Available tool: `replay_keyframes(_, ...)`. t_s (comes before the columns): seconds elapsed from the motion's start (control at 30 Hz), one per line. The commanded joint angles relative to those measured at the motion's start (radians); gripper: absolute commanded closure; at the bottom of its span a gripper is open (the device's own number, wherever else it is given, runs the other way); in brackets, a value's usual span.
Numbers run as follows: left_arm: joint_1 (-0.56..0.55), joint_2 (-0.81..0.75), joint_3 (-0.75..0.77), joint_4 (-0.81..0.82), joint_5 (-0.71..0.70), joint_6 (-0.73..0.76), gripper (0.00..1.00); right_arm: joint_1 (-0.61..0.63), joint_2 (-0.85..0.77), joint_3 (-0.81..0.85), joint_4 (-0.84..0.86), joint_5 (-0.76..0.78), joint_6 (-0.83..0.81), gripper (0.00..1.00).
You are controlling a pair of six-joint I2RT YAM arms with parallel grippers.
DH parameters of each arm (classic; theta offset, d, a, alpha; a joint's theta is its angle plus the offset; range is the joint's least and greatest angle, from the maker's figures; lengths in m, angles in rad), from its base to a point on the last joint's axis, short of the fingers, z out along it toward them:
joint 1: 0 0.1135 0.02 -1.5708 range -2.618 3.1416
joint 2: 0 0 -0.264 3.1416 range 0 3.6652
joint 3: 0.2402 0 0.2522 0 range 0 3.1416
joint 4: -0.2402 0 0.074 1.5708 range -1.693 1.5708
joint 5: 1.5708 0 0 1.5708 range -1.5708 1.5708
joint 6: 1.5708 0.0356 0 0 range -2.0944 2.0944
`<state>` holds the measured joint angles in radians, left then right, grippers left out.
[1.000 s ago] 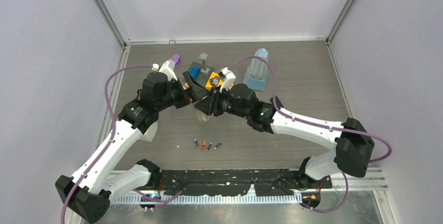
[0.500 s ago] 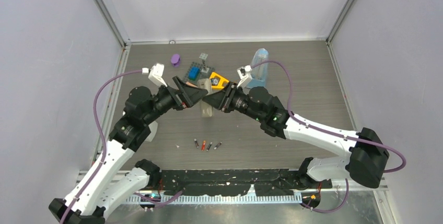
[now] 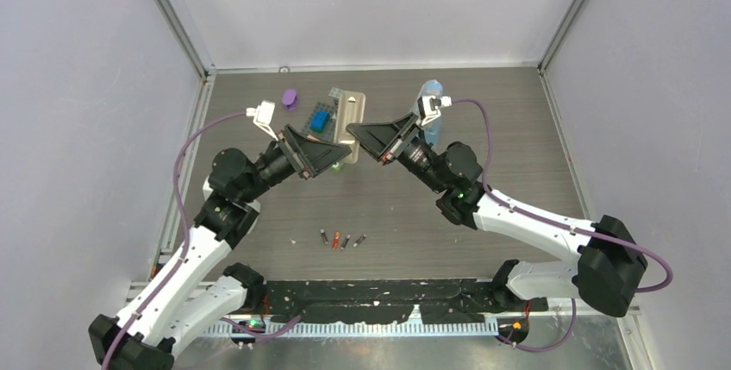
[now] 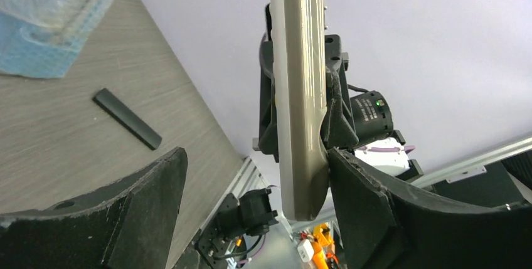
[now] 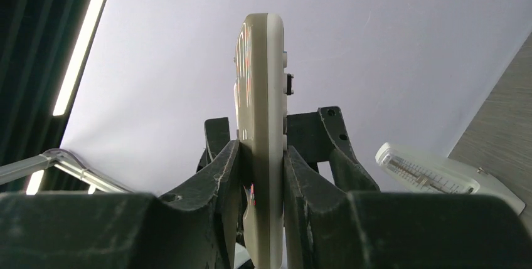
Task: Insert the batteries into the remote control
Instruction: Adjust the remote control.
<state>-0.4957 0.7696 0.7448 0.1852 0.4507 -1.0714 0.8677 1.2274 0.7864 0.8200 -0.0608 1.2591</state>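
**Remote aloft, batteries waiting**

Above the grey wood-grain table (image 3: 483, 189), the right gripper (image 5: 260, 162) pinches the remote control (image 3: 347, 117) in mid-air. The left gripper (image 4: 257, 181) is spread, one finger touching the remote's edge. The batteries (image 3: 343, 239) lie near the arm bases. The right clamp should probably hold firm while the left regrips. Half a second ago the remote hung lower, edge-on.

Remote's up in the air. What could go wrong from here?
1. Only the right gripper clamps the remote control, held above the table; it might slip or pivot.
2. The left gripper is open, one finger right beside the remote; a nudge could knock it loose.
3. The batteries lie loose on the table and may roll.
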Motion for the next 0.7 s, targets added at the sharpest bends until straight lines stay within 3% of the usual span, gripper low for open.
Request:
replay_keyframes(0.0,0.002,0.023,-0.04,0.259,0.089,-0.093,0.2,0.002,0.029,0.013,0.186,-0.006,0.078,0.89)
replay_keyframes(0.17,0.002,0.033,-0.04,0.255,0.082,-0.098,0.28,0.005,0.033,0.017,0.206,-0.007,0.068,0.88)
replay_keyframes(0.27,0.002,0.045,-0.042,0.282,0.093,-0.117,0.4,0.007,0.028,0.007,0.2,0.0,0.055,0.87)
replay_keyframes(0.47,0.002,0.056,-0.052,0.287,0.108,-0.12,0.86,0.007,0.006,-0.008,0.189,0.01,0.025,0.86)
replay_keyframes(0.53,0.002,0.047,-0.053,0.272,0.099,-0.111,0.99,0.007,-0.005,-0.001,0.153,0.008,0.005,0.81)
replay_keyframes(0.67,0.002,0.027,-0.014,0.15,0.119,-0.025,1.0,0.007,-0.063,-0.017,0.078,0.013,-0.072,0.44)
